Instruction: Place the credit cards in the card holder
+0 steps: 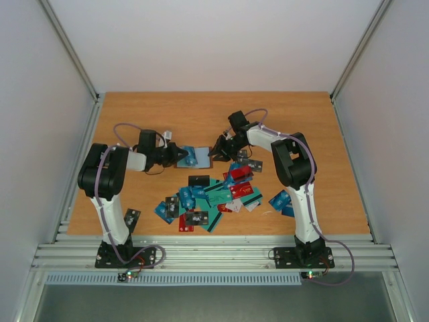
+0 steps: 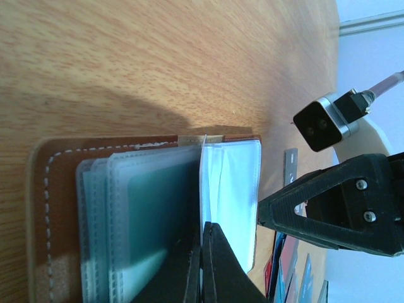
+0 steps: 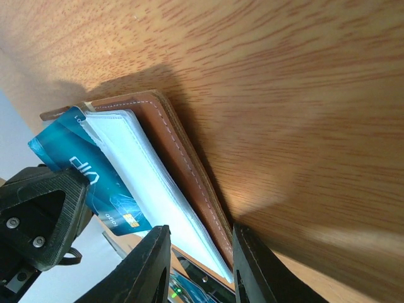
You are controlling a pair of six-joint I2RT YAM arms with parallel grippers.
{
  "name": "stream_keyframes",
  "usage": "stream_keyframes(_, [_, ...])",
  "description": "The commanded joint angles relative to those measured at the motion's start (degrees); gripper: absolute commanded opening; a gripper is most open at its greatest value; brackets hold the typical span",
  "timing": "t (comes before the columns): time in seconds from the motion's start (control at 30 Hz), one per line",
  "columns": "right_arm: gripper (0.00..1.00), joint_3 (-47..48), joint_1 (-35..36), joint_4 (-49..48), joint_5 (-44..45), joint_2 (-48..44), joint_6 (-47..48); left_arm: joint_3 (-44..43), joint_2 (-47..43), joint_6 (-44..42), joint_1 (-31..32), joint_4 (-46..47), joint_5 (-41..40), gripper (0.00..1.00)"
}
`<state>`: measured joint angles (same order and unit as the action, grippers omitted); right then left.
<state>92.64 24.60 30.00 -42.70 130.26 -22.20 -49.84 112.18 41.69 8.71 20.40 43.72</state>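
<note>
Card holder [image 1: 193, 158]: open on table [image 1: 134, 114], 12 o'clock of cards [image 1: 214, 194]; left gripper [image 2: 202, 230], at its 9 o'clock, pinches teal card; right gripper [image 3: 201, 235], at 3 o'clock, pinches holder's edge; teal card [image 3: 95, 183] protrudes.

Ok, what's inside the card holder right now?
The card holder holds clear plastic sleeves with one blue card among them. The lower sleeves are covered, so any other cards can't be seen.
</note>
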Motion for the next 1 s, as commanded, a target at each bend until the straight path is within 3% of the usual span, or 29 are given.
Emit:
stream_keyframes(0.0, [0.29, -0.3, 0.9, 2.0, 2.1, 3.3, -0.6, 0.7, -0.5, -0.5, 0.4, 0.3, 0.3, 0.00])
stream_keyframes(0.43, [0.29, -0.7, 1.3, 0.1, 1.6, 3.3, -1.5, -3.4, -0.3, -1.6, 1.3, -13.0, -0.5, 0.00])
stream_keyframes(0.97, [0.29, -0.2, 1.5, -0.3, 1.1, 3.8, -1.8, -5.9, 2.4, -2.2, 1.9, -13.7, 3.4, 0.00])
